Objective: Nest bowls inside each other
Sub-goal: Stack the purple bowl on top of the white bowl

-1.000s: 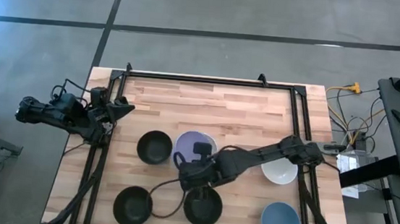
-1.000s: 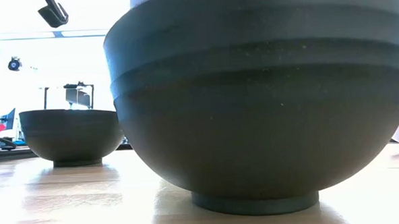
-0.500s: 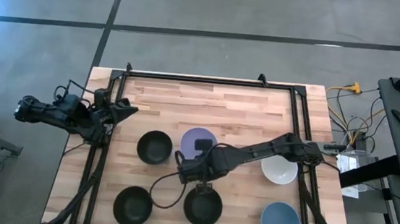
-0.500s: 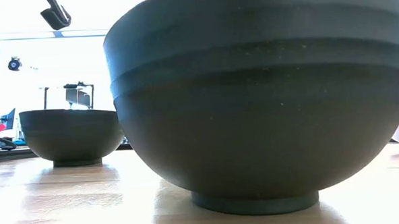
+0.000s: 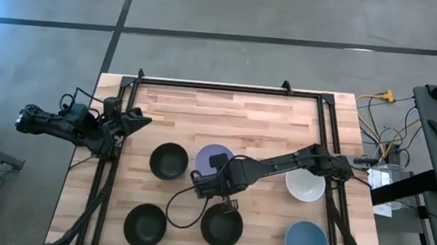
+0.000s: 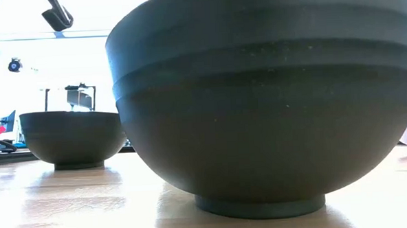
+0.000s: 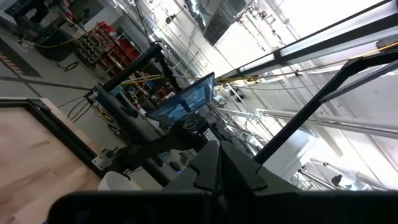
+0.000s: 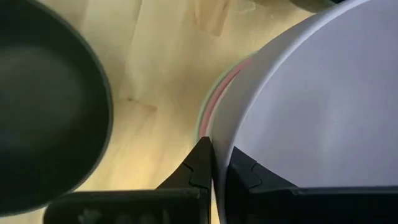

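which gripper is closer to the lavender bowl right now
The right gripper, clamped on the lavender bowl at its rim. The left gripper waits at the table's left edge, well away.

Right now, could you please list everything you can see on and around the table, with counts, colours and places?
Black bowls: three, black, one at the front left, one at the front centre, one mid-left.
Lavender bowl: one, table centre, nested on pink and mint rims.
White bowl: one, right side.
Blue bowl: one, front right.
Table: one, light wood.
Right gripper: shut on the lavender bowl's rim.
Left gripper: shut, parked at the table's left edge.
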Motion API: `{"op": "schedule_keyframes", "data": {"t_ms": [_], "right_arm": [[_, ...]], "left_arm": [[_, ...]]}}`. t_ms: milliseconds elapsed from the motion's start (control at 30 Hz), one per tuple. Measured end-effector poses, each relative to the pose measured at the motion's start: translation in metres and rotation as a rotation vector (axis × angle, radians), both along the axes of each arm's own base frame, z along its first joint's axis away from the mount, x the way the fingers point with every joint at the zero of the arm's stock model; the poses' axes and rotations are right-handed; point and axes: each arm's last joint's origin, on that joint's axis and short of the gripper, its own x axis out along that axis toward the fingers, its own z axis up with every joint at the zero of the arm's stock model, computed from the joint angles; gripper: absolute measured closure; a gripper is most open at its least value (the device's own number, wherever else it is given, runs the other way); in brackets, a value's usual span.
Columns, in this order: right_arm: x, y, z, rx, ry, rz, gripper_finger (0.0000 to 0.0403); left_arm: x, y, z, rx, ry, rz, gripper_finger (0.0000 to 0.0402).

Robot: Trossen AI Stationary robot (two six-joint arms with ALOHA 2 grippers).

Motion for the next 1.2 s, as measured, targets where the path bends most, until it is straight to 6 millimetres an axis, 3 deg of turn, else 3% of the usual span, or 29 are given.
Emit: {"op": "schedule_keyframes", "data": {"t_ms": [600, 767, 900, 1033, 1200], "right_arm": [[-0.005, -0.005, -0.027, -0.006, 0.098, -0.007, 0.0393], [-0.001, -0.009, -0.024, 0.051, 0.077, -0.092, 0.0364], [0.001, -0.013, -0.018, 0.078, 0.059, -0.118, 0.0320], [0.001, -0.015, 0.003, 0.100, -0.003, -0.127, 0.0282], [0.000, -0.018, 0.034, 0.144, -0.106, -0.156, 0.0273]], "left_arm": [[0.000, 0.000, 0.000, 0.009, 0.002, 0.003, 0.0402], [0.000, 0.000, 0.000, 0.011, 0.001, -0.002, 0.0402], [0.000, 0.000, 0.000, 0.014, 0.000, -0.012, 0.0402], [0.000, -0.001, 0.000, 0.017, 0.000, -0.022, 0.0402], [0.000, -0.001, -0.001, 0.018, 0.002, -0.022, 0.0402]]}}
